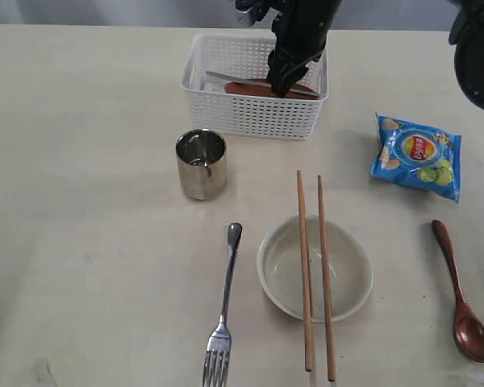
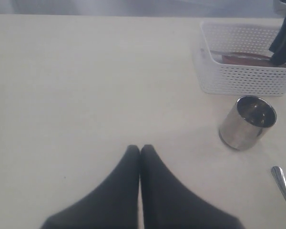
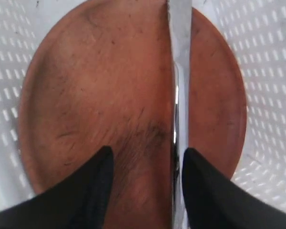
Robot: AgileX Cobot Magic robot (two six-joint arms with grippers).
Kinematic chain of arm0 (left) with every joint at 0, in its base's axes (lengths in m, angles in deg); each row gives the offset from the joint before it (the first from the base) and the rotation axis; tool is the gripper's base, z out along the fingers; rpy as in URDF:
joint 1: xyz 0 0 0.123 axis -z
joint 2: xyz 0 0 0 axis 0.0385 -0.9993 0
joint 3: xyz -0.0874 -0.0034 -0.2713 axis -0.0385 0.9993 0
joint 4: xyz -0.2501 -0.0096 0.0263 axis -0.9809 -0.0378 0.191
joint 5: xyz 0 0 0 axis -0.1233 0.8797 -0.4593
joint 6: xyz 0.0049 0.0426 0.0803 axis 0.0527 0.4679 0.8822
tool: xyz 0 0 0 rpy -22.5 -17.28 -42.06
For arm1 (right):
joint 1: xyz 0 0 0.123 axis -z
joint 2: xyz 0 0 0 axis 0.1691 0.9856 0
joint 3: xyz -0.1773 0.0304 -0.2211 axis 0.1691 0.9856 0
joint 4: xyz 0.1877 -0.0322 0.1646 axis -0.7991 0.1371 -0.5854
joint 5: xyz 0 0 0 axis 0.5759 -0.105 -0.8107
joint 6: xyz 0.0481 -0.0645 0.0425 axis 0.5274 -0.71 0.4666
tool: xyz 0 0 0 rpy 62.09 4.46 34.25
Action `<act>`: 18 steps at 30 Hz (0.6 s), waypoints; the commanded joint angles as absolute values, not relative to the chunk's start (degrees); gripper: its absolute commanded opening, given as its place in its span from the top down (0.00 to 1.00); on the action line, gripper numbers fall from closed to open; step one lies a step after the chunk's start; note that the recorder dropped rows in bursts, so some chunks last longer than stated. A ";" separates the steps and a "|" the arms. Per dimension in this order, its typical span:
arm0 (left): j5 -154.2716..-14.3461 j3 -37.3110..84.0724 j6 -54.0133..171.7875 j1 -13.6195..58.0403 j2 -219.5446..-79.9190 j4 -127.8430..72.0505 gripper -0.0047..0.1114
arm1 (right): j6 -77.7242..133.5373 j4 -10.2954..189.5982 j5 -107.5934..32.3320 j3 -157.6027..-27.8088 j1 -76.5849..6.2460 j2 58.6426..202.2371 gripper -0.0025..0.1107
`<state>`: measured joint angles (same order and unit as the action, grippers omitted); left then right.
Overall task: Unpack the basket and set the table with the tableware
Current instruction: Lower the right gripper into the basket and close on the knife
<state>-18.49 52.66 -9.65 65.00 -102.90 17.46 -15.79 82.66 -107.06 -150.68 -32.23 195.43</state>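
The right gripper is reaching down into the white basket, and its fingers are standing apart, gripping nothing. The brown plate is lying flat on the basket floor directly under and ahead of those fingers. The steel knife is resting across the plate, running through the gap between the fingers and sitting close against one of them; whether that finger is touching it cannot be told. The left gripper is hovering over a bare stretch of the table with its fingers pressed together, holding nothing. Ahead of those closed fingertips and off toward the basket, the steel cup is standing upright. Well apart from both pairs of fingers, the fork, the bowl with the two chopsticks lying across it, the wooden spoon and the blue chips bag are lying on the table.
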 commanded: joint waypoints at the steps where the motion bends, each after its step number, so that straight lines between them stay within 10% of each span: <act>1: -18.21 52.96 -9.47 65.21 -102.56 18.00 0.96 | -16.59 82.28 -103.90 -150.72 -32.14 196.63 0.59; 18: -18.21 52.96 -9.47 65.21 -102.56 18.00 0.96 | -15.57 83.57 -99.41 -150.84 -32.14 198.69 0.70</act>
<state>-18.49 52.66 -9.65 65.00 -102.90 17.46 -16.12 82.77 -99.72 -150.68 -32.23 198.58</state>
